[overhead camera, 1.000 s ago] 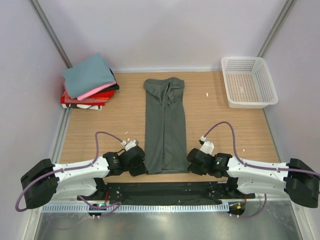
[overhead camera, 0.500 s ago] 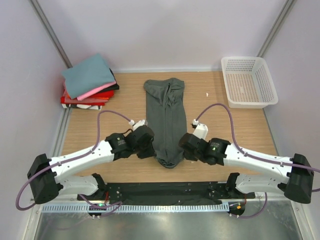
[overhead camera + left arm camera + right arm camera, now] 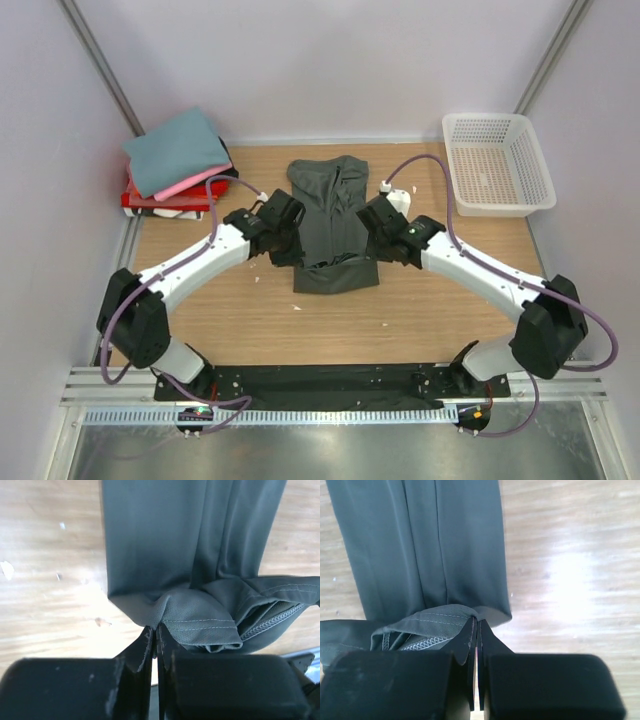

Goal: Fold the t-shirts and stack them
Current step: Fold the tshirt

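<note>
Both arms stretched far out toward the dark grey-green shirt point(image 3: 330, 215), one on each side of it. The left arm point(image 3: 190, 265) leaned in from the shirt's left side. The right arm point(image 3: 480, 275) leaned in from its right side (they looked almost like mirror twins). The left gripper point(image 3: 155, 630) had its jaws squeezed tight on the shirt's hem at the left corner. The right gripper point(image 3: 476, 622) pinched the hem at the right corner the same way. Both wrists sat just beside the shirt's long edges.
</note>
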Action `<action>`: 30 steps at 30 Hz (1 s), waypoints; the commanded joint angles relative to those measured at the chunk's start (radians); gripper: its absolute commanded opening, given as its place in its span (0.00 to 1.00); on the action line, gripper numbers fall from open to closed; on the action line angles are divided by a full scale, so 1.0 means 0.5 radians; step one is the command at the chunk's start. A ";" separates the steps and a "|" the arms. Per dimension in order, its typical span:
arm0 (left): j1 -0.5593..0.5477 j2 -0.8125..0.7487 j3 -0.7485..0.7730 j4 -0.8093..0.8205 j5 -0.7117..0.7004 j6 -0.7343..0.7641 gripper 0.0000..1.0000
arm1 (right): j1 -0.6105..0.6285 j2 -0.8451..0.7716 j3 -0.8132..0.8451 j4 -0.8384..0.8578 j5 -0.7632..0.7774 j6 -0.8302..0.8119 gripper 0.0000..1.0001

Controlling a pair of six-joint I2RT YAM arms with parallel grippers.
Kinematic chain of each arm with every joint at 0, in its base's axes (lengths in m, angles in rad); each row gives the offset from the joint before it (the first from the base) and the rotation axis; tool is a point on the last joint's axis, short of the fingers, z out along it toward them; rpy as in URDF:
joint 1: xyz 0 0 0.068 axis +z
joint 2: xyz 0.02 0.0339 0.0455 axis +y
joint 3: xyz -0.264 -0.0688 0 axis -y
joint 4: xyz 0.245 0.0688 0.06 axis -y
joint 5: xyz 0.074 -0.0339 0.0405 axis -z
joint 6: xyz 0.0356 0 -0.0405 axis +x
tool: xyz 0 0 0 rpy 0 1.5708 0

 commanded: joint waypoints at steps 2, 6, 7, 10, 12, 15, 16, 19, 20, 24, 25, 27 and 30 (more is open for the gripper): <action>0.136 0.144 0.239 -0.068 0.054 0.238 0.04 | -0.133 0.164 0.225 0.092 -0.052 -0.257 0.01; 0.234 0.352 0.414 -0.120 0.131 0.315 0.03 | -0.237 0.305 0.381 0.116 -0.098 -0.343 0.01; 0.243 0.383 0.478 -0.129 0.125 0.342 0.02 | -0.256 0.333 0.406 0.123 -0.111 -0.367 0.01; 0.292 0.487 0.540 -0.135 0.140 0.376 0.02 | -0.314 0.444 0.489 0.144 -0.163 -0.410 0.01; 0.326 0.540 0.607 -0.135 0.159 0.385 0.02 | -0.342 0.517 0.529 0.168 -0.181 -0.426 0.01; 0.363 0.656 0.699 -0.145 0.192 0.407 0.02 | -0.381 0.597 0.569 0.211 -0.233 -0.438 0.01; 0.372 0.684 0.724 -0.145 0.199 0.410 0.02 | -0.388 0.655 0.581 0.221 -0.243 -0.441 0.01; 0.409 0.807 0.816 -0.151 0.211 0.428 0.02 | -0.409 0.790 0.636 0.260 -0.270 -0.453 0.01; 0.418 0.883 0.840 -0.154 0.214 0.434 0.02 | -0.415 0.833 0.685 0.258 -0.273 -0.459 0.01; 0.498 1.101 1.088 -0.233 0.242 0.453 0.02 | -0.461 1.023 0.841 0.248 -0.279 -0.481 0.01; 0.510 1.144 1.156 -0.261 0.251 0.462 0.02 | -0.483 1.066 0.875 0.242 -0.298 -0.493 0.01; 0.535 1.273 1.364 -0.353 0.220 0.496 0.04 | -0.510 1.186 0.995 0.221 -0.295 -0.505 0.01; 0.568 1.439 1.570 -0.488 0.171 0.539 0.07 | -0.559 1.355 1.188 0.157 -0.332 -0.533 0.04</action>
